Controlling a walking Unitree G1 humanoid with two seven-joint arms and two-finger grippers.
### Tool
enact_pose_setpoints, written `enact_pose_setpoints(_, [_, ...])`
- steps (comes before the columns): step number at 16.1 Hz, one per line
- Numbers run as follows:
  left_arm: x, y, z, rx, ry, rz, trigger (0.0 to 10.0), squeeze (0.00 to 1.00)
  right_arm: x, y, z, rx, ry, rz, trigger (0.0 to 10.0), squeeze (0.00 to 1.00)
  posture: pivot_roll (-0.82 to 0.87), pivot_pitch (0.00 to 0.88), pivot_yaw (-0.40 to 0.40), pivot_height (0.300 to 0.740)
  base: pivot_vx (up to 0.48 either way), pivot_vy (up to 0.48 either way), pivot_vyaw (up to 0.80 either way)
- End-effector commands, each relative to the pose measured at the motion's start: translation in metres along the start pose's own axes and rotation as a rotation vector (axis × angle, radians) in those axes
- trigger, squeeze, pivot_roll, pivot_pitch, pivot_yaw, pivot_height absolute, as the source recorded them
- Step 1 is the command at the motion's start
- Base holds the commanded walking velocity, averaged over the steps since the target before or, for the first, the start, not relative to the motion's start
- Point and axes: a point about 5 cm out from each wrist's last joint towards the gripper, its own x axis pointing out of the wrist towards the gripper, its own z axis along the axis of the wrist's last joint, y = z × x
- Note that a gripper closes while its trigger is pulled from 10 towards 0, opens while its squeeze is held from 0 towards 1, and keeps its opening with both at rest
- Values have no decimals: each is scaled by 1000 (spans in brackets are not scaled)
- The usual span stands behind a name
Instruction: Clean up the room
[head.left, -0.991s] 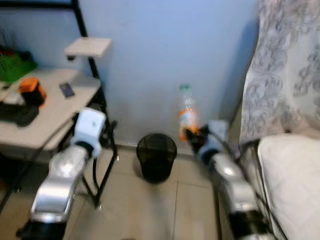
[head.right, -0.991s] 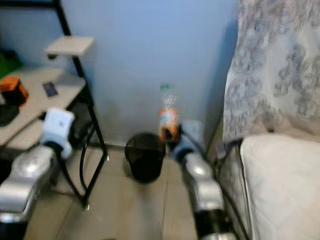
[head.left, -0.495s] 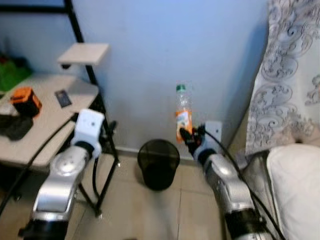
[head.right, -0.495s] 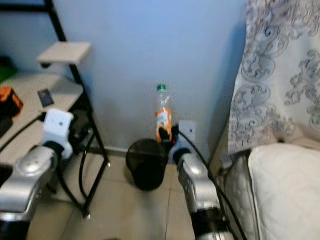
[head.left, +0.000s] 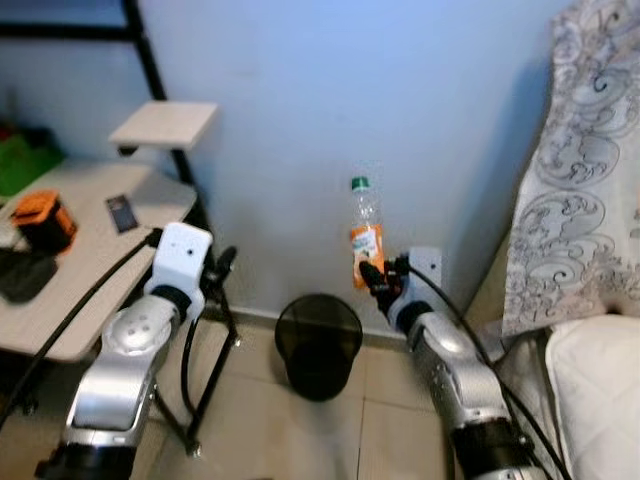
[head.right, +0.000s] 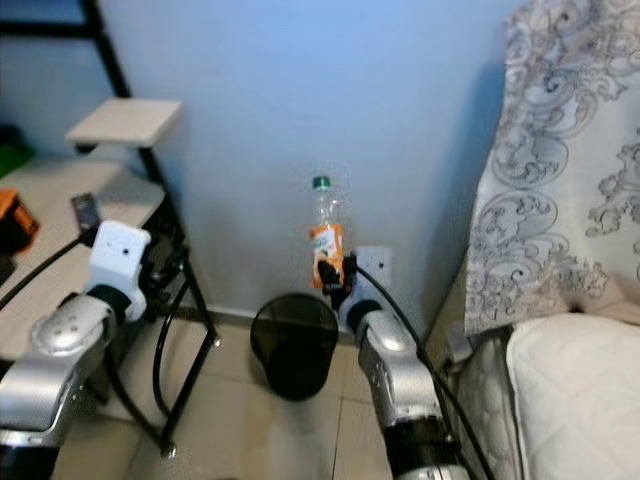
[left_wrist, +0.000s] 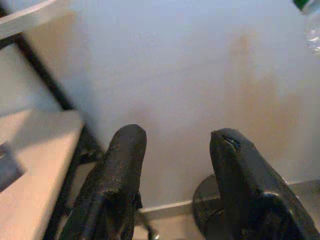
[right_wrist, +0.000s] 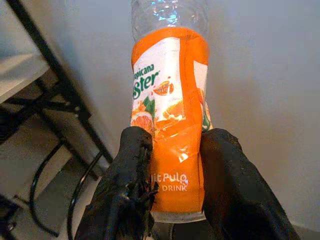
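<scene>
The right hand (right_wrist: 170, 190) is clamped on a plastic bottle (head.left: 366, 232), its two black fingers (right_wrist: 131, 190) pressing either side of the orange label near the bottle's base. The bottle stands upright in that grip, clear above the label, with a green cap (head.left: 359, 184) on top, held up in front of the pale blue wall (head.left: 400, 100). It sits above and a little to the right of a black mesh wastebasket (head.left: 319, 345), which stands on the tiled floor (head.left: 260, 430) close against the wall. Just behind the right hand's fingers, a white block shows on the gripper, and a black cable (head.left: 455, 305) runs back along the silver right arm.

The left hand (left_wrist: 175, 165) is raised to the left of the wastebasket with its fingers apart and nothing between them, pointed towards the wall. From its wrist view the rim of the wastebasket is visible low down beyond the fingers.

Further left stands a pale bench (head.left: 90, 250) on a black metal frame (head.left: 160, 90), with a small raised shelf (head.left: 165, 123) fixed to the upright. On the bench lie an orange and black object (head.left: 40, 218), a small dark flat device (head.left: 120, 211), and something black (head.left: 25, 275) near the edge.

To the right hangs a patterned curtain (head.left: 590, 160), and below it is the corner of a white bed (head.left: 600, 390).
</scene>
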Motion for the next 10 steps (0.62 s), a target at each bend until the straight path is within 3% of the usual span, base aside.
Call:
enact_pose_setpoints(1, [-1,-4,1,7,-9,-31,10000,0,0,-7,6,-39,-10,5,10000,0,25,0,23,740,337,0,0])
enact_pose_setpoints(2, [-2,-4,1,13,-7,-34,10000,0,-1,-6,5,-39,-5,22,10000,0,31,0,16,740,337,0,0])
enact_pose_setpoints(5, [-4,-4,0,14,-6,-40,10000,0,-2,-10,3,-68,7,26,10000,0,25,0,12,740,340,0,800])
enact_pose_setpoints(8, [-1,-7,0,31,-5,-66,10000,0,-5,-19,-7,-90,82,52,10000,0,27,0,0,740,340,0,0])
enact_pose_setpoints(10, [-3,-10,0,47,-4,-83,10000,0,-5,-23,-11,-166,124,95,10000,0,36,0,-7,740,339,0,0])
